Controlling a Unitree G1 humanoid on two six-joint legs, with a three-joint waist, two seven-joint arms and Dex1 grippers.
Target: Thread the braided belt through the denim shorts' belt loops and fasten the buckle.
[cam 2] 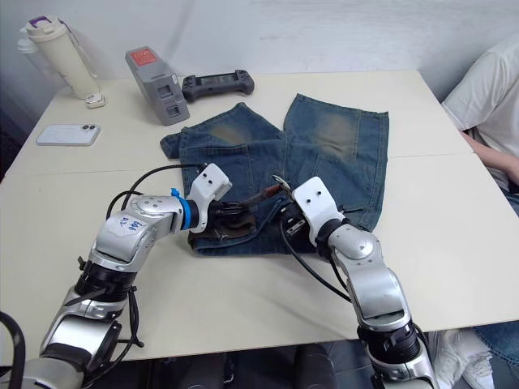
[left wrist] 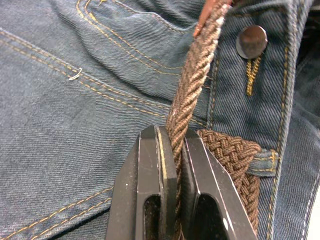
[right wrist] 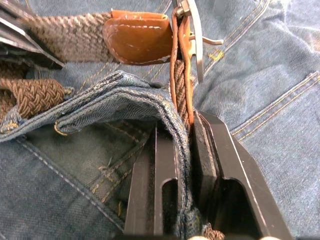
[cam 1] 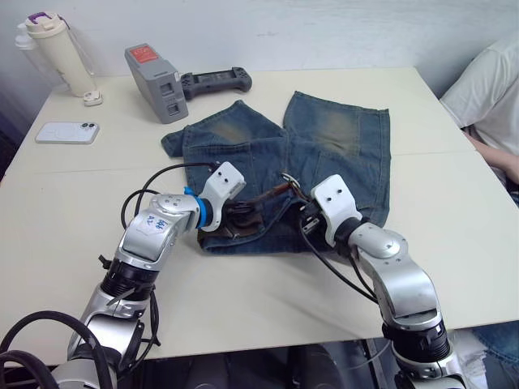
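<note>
1. Your left gripper [left wrist: 172, 150] is clamped on the braided belt [left wrist: 192, 85]; the strap runs edge-on between the two black fingers [left wrist: 152, 165] and rises past the metal button [left wrist: 251, 41] of the denim shorts [cam 1: 324, 154].
2. Just beside those fingers, a second run of the belt passes under a belt loop [left wrist: 262, 161] on the waistband.
3. Your right gripper [right wrist: 185, 145] is closed on the folded waistband edge [right wrist: 172, 117] together with the buckle end of the belt; denim and woven strap both sit between the fingers.
4. The buckle [right wrist: 194, 35] stands just beyond the right fingertips, its prong pointing away from the belt's tan leather tip [right wrist: 139, 36], which lies flat beside it, touching the buckle's leather wrap.
5. From the head views, both grippers meet at the shorts' waistband, the near edge of the shorts, with the belt bridging them.
6. The shorts lie flat on the table [cam 1: 454, 203], legs pointing away from you.
7. Beyond the shorts: a grey battery pack [cam 1: 156, 83], a black controller [cam 1: 216, 80], a phone [cam 1: 67, 132] and a cream bottle [cam 1: 60, 52].
8. A person's sleeve [cam 1: 486, 85] is at the table edge, right of the shorts.
</note>
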